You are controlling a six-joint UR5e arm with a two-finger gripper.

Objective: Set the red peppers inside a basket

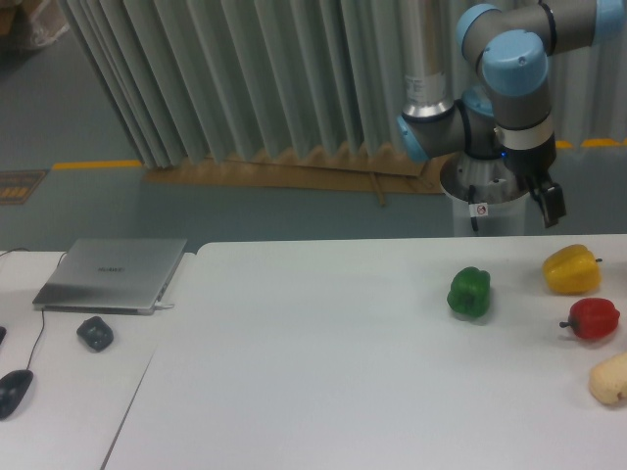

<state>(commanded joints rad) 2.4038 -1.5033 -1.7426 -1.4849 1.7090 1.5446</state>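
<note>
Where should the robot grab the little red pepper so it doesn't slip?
Probably around its fat round middle, coming down from above. The red pepper lies on the table with its dark stem pointing left, so the fingers should close front to back, clear of the stem. The yellow pepper behind and the pale thing in front leave little room.

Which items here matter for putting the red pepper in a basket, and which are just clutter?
Belongs to the job:
red pepper
gripper
No basket is in view.

Lying about:
yellow pepper
green pepper
pale vegetable
laptop
mouse
</note>
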